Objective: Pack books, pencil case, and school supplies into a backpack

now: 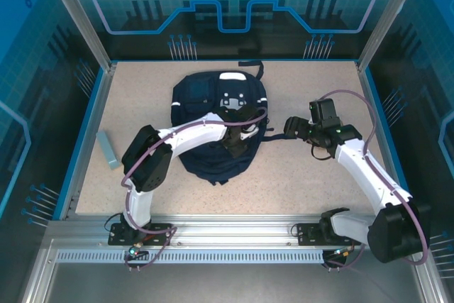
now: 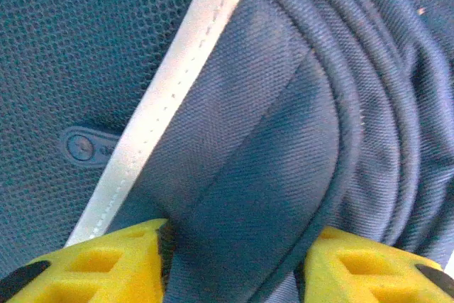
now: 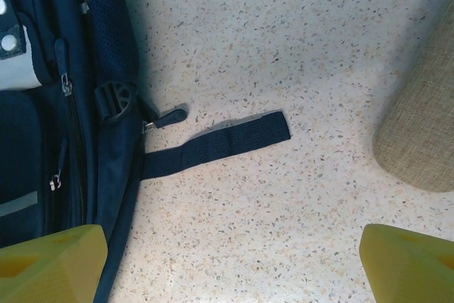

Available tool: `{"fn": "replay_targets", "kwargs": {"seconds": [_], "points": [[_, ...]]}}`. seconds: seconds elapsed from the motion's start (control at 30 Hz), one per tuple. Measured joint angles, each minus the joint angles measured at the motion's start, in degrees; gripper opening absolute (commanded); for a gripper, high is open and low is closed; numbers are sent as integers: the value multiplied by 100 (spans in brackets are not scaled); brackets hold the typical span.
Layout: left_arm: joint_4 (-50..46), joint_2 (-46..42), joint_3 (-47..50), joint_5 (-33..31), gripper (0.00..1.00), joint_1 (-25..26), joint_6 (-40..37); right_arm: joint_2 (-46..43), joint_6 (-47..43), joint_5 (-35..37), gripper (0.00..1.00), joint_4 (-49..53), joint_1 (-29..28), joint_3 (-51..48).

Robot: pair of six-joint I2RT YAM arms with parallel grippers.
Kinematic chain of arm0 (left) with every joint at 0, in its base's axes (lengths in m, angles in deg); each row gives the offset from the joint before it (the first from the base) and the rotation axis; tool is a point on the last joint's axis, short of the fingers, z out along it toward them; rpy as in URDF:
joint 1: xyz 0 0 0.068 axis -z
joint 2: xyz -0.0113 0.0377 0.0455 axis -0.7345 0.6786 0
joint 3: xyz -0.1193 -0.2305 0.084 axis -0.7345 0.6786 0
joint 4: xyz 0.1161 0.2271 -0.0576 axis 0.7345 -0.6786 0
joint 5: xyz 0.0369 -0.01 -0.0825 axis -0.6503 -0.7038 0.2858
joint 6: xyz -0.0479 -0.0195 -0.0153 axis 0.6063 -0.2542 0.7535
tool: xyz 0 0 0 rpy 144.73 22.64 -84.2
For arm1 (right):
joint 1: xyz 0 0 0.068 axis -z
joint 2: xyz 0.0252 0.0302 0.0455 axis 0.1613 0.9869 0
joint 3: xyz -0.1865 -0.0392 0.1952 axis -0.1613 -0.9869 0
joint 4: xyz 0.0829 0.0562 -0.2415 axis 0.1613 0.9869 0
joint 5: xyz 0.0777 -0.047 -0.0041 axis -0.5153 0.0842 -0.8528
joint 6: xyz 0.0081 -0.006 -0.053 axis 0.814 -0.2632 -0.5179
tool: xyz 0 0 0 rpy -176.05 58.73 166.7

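Observation:
The dark navy backpack (image 1: 213,104) lies flat in the middle of the table, top loop at the far end. My left gripper (image 1: 237,133) presses down on its right half. In the left wrist view its yellow fingers (image 2: 106,264) sit on either side of a fold of the backpack's navy fabric (image 2: 269,104), which fills the gap between them, beside a white stripe (image 2: 170,97). My right gripper (image 3: 234,253) hangs open over bare table just right of the backpack's side (image 3: 42,140), near a loose black strap (image 3: 220,143). The books are out of view.
A slim pale blue-grey block (image 1: 108,148) lies near the table's left edge. A rounded beige woven-fabric thing (image 3: 418,125) lies at the right of the right wrist view; I cannot tell whether it is the pencil case. Blue walls ring the table.

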Motion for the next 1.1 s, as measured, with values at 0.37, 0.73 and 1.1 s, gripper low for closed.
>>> {"fn": "replay_targets", "kwargs": {"seconds": [0.37, 0.73, 1.1], "points": [[702, -1456, 964, -221, 10, 4, -79, 903, -24, -1318, 76, -385, -4, 334], [907, -2500, 1799, -13, 10, -17, -186, 2485, -153, -1893, 56, -468, -610, 1941], [1123, -2771, 2177, 280, 10, -20, -166, 4041, -348, -1880, 33, -94, -1023, 3174]]}}
